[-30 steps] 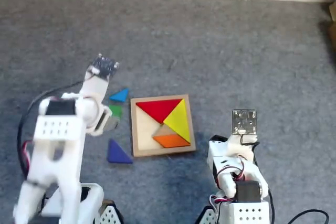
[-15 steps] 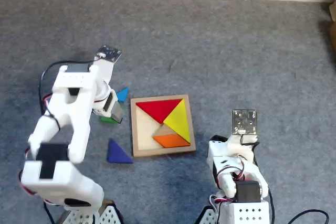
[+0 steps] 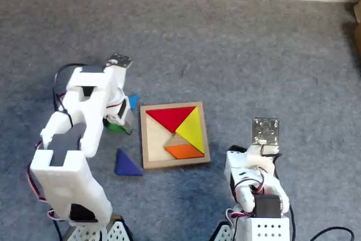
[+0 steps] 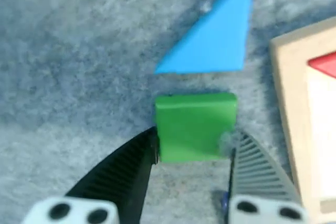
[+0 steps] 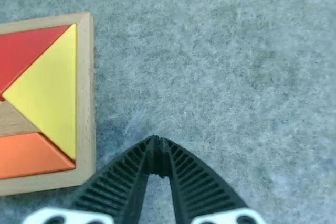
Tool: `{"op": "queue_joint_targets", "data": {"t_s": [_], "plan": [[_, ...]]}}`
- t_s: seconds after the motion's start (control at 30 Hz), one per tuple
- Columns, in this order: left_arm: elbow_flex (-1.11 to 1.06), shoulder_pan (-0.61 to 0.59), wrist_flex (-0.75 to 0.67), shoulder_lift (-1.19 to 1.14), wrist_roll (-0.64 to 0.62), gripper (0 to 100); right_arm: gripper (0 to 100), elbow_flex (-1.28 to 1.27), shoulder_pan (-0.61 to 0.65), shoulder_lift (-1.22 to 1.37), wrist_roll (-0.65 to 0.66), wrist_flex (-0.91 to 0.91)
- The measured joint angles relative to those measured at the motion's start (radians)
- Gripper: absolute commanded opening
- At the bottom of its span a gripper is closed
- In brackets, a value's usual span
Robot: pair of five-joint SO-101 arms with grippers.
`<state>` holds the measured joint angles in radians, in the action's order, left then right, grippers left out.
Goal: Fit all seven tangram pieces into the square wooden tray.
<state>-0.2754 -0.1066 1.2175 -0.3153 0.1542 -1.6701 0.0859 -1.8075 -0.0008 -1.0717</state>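
The left gripper (image 4: 194, 136) pinches the green square wooden piece (image 4: 194, 119) across opposite edges, with the square wooden tray (image 4: 286, 93) close beyond one finger.

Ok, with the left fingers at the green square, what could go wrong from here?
1. The left gripper has its fingers on only the near end of the green square, so it may pivot or slip when lifted.
2. The light blue triangle lies just beyond the square across a small gap; a drag could shove it.
3. The wooden tray has its rim close beside one finger, so a sideways move might bump it.
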Motion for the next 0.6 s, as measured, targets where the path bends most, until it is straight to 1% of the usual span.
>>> {"op": "queue_joint_targets", "data": {"t_s": [0.2, 0.3, 0.4, 0.6], "plan": [[0.0, 0.005, 0.0, 0.002, 0.0, 2, 1.2, 0.0, -0.005, 0.0, 0.0, 0.0], [0.0, 0.005, 0.008, 0.018, 0.0, 2, 1.2, 0.0, -0.005, 0.0, 0.0, 0.0], [0.0, 0.02, 0.046, 0.075, -0.002, 2, 1.2, 0.0, -0.005, 0.0, 0.0, 0.0], [0.0, 0.143, 0.112, 0.216, 0.002, 2, 1.2, 0.0, -0.005, 0.0, 0.0, 0.0]]}}
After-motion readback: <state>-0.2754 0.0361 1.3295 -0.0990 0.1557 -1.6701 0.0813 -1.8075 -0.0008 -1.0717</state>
